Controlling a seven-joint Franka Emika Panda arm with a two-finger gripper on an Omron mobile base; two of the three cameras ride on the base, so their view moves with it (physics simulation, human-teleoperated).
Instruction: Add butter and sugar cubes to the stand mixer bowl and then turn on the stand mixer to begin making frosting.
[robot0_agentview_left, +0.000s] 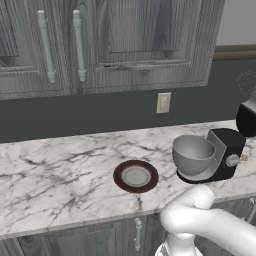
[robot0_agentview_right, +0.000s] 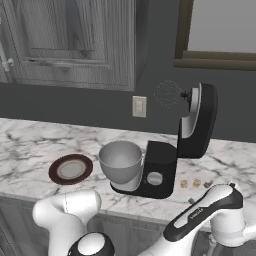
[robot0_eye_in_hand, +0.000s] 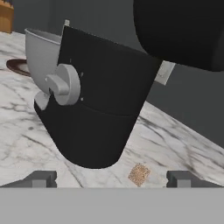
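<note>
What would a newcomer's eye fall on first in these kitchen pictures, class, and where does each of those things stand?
The glossy black stand mixer on the marble counter catches the eye first, its head tilted up and back with the wire whisk in the air. Its grey stand mixer bowl sits on the base, with a dark brown plate on the counter to its left. In the hand view, the open gripper hovers low by the mixer's silver knob, near a tan sugar cube.

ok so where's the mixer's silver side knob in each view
Left base view: the silver knob at far right, on the stand mixer base's right side.
Right base view: low centre, facing the camera.
Hand view: left of centre, large and close.
Shared landmark: the stand mixer bowl beside it.
</note>
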